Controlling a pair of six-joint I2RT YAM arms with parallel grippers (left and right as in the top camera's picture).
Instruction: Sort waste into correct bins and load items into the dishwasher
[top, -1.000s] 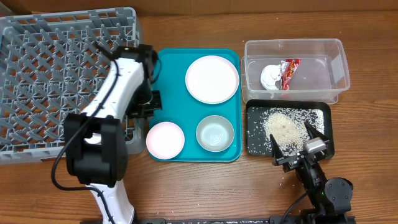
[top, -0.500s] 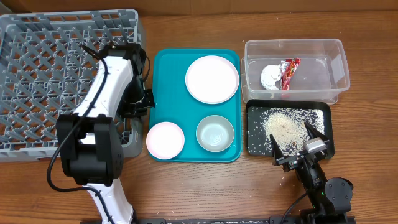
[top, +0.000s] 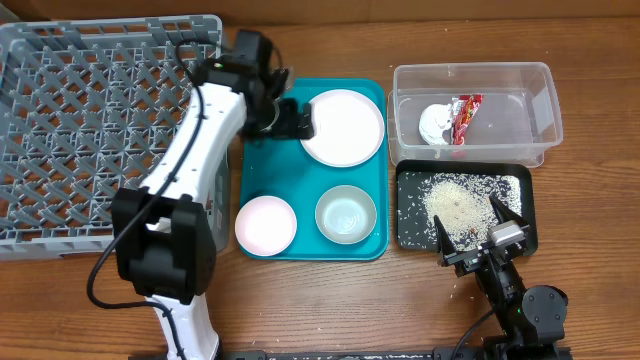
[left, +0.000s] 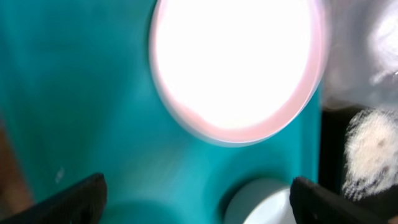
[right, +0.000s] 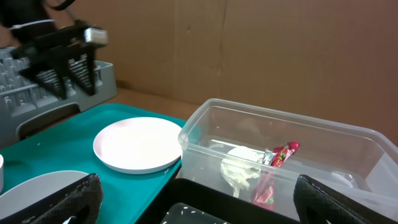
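Note:
My left gripper (top: 296, 120) hangs open and empty over the teal tray, at the left edge of the round white-pink plate (top: 341, 126). In the left wrist view the plate (left: 236, 62) fills the top and the grey-green bowl (left: 267, 202) lies between the wide-spread fingers (left: 74, 199). A pale pink bowl (top: 265, 224) sits beside the grey-green bowl (top: 346, 214). The clear tub (top: 540, 100) holds the red wrapper (top: 465, 115) and white napkin (top: 435, 124). Rice (top: 460, 203) lies in the black tray (top: 408, 225). My right gripper (top: 470, 225) rests open at that tray's near edge. The grey dish rack (top: 90, 130) stands at the left.
The teal tray (top: 260, 160) lies between the rack and the two bins. A few rice grains (top: 458, 290) are scattered on the wooden table beside the right arm. The left arm reaches across the rack's right wall.
The left arm swung back and a little right from the middle of the dish rack's right edge to the plate's left edge over the teal tray. Its jaws now stand open. The right arm has not moved.

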